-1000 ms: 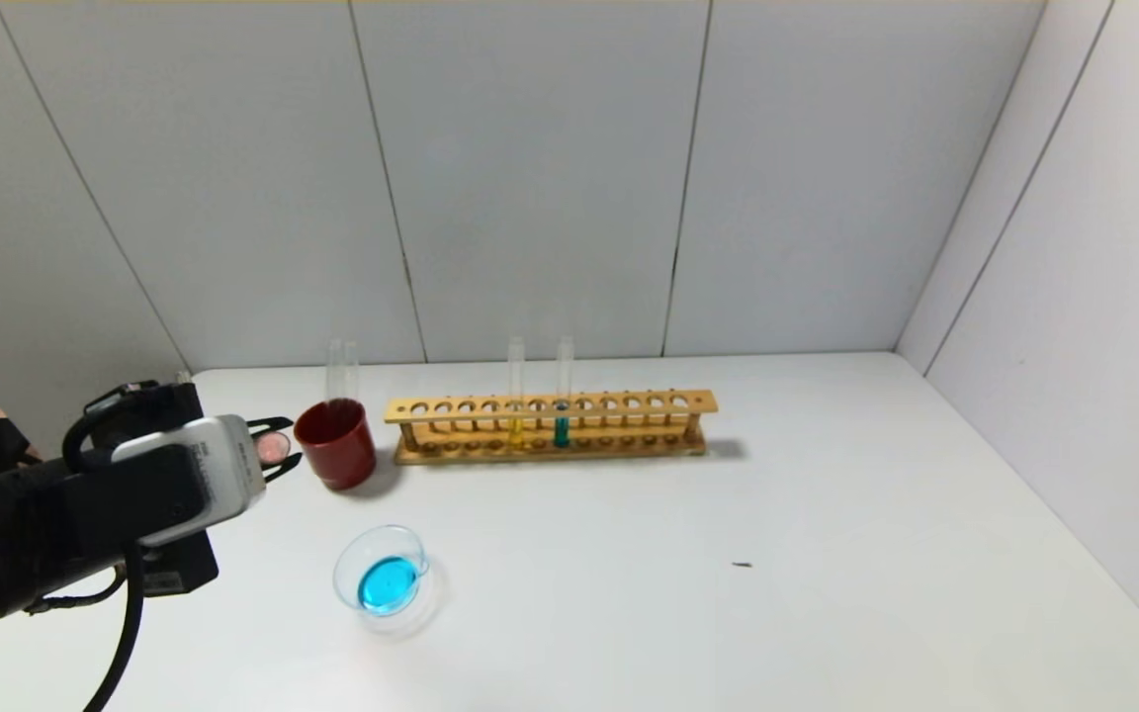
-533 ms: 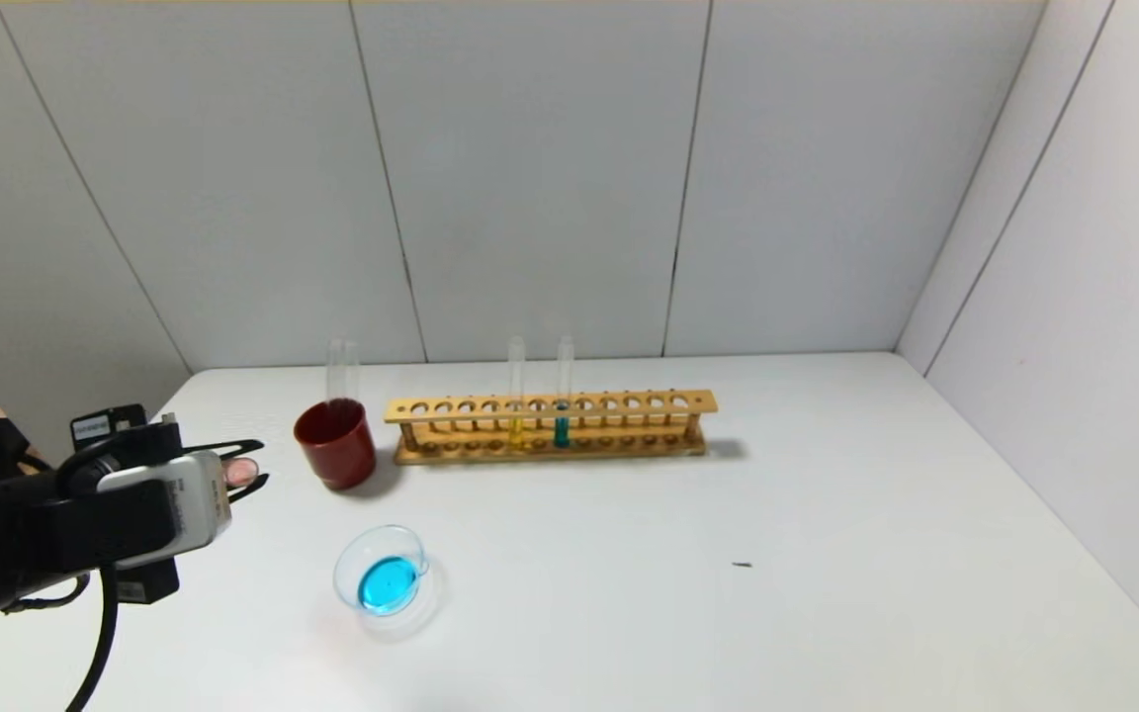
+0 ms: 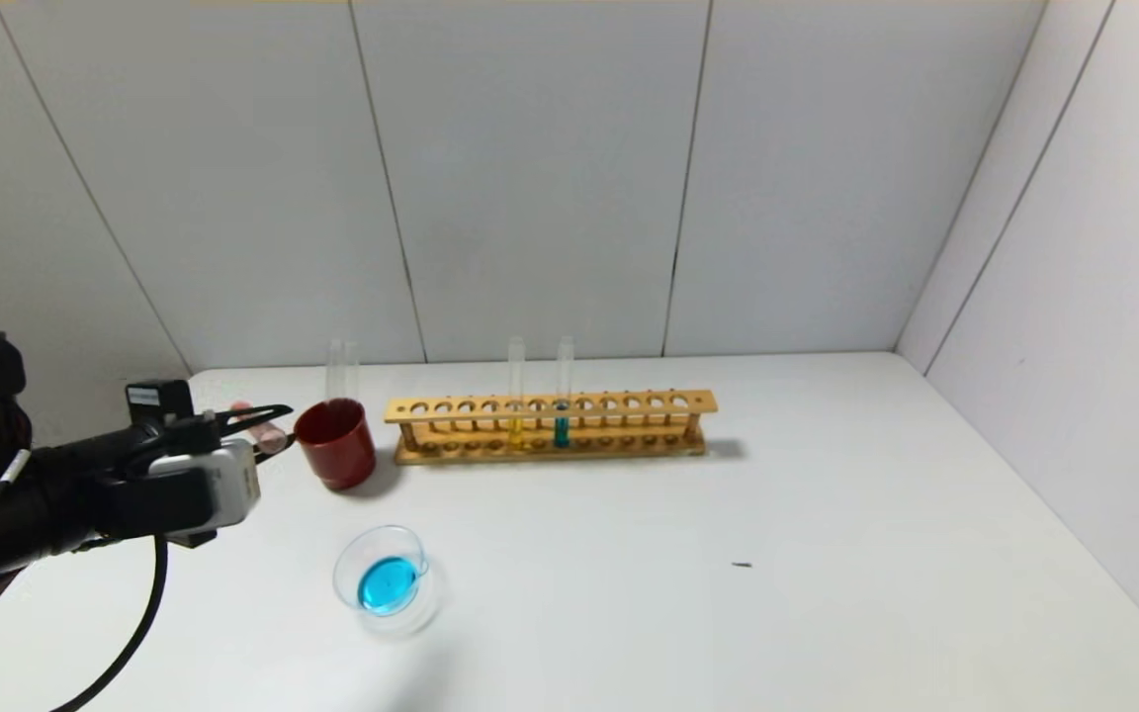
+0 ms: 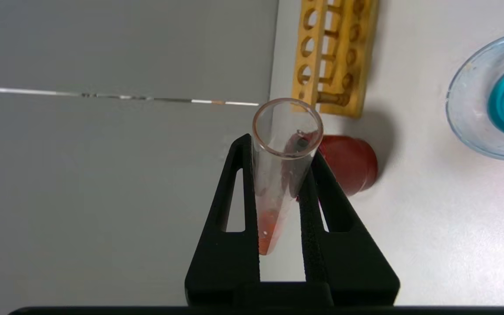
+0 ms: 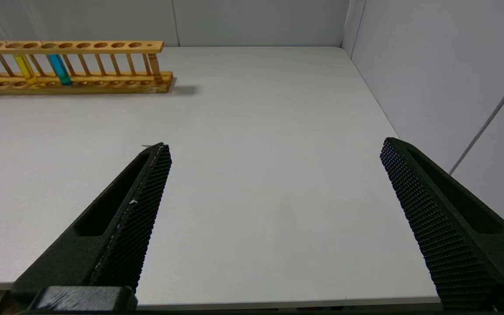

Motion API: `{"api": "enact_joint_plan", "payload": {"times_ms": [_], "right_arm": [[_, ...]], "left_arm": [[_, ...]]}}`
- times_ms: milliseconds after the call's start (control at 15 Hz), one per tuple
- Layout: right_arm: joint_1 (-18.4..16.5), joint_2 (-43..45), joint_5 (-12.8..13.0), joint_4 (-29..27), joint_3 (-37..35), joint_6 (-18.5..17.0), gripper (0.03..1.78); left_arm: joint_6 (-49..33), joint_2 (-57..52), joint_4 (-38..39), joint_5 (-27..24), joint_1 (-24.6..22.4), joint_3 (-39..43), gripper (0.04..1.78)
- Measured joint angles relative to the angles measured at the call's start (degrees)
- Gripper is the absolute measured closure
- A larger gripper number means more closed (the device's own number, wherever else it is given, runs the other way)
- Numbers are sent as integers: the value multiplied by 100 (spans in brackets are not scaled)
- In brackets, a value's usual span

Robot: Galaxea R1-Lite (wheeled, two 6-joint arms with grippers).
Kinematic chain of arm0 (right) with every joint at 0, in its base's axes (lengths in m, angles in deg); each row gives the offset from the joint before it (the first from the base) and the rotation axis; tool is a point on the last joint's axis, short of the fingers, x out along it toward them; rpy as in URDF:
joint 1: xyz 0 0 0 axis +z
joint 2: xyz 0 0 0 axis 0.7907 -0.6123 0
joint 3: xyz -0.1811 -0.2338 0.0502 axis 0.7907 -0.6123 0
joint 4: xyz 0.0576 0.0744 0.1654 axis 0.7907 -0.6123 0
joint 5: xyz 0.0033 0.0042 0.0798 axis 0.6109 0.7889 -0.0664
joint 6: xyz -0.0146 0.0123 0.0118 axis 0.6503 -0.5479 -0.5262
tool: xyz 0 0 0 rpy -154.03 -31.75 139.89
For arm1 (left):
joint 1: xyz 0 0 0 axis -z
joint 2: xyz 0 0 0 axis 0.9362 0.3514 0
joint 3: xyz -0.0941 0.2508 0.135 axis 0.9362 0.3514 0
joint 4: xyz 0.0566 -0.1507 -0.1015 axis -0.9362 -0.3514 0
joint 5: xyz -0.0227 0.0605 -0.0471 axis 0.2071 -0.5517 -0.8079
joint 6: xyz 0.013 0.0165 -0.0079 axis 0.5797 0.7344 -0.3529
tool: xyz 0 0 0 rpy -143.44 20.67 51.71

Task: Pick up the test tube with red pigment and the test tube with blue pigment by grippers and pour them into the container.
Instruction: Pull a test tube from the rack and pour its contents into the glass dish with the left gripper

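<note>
My left gripper point(image 3: 271, 419) hovers at the table's left side, just left of the red cup, shut on the test tube with red pigment point(image 3: 255, 423). The left wrist view shows this tube point(image 4: 278, 175) between the black fingers point(image 4: 234, 197), with orange-red liquid at its closed end and its open mouth toward the cup. The container point(image 3: 387, 578), a clear glass dish, sits in front of the cup with bright blue liquid in it. The test tube with blue pigment is in the wooden rack. My right gripper point(image 5: 276, 146) stands open over the near right of the table, holding nothing.
A dark red cup point(image 3: 335, 443) holds two empty clear tubes point(image 3: 340, 368). To its right, a wooden rack point(image 3: 619, 425) carries a yellow tube point(image 3: 515, 420) and a teal tube point(image 3: 562, 423). Grey wall panels close in the back and right.
The left gripper drew back from the cup to the left, then turned and moved toward it again. The red tube now lies almost level. The right arm has not moved.
</note>
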State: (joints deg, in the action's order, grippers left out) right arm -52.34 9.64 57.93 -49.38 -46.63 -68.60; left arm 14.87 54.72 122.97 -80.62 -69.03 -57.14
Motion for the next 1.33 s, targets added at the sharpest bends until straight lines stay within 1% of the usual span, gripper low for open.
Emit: {"api": "enact_joint_plan", "payload": {"times_ms": [133, 267, 733, 933, 1133, 1333], "right_arm": [[0, 0, 0, 0, 0, 0, 6], [0, 0, 2, 0, 0, 0, 6], [0, 0, 0, 0, 0, 2, 6], [0, 0, 0, 2, 0, 0, 6], [0, 0, 2, 2, 0, 0, 6], [0, 0, 2, 0, 0, 0, 6]], "left_arm": [[254, 98, 26, -12, 1, 107, 151], [686, 135, 28, -55, 12, 173, 151], [1515, 367, 80, -34, 48, 295, 151], [1747, 613, 491, -61, 48, 278, 151], [2120, 996, 1089, -268, 96, 247, 151], [2147, 1239, 1186, -246, 213, 228, 151]]}}
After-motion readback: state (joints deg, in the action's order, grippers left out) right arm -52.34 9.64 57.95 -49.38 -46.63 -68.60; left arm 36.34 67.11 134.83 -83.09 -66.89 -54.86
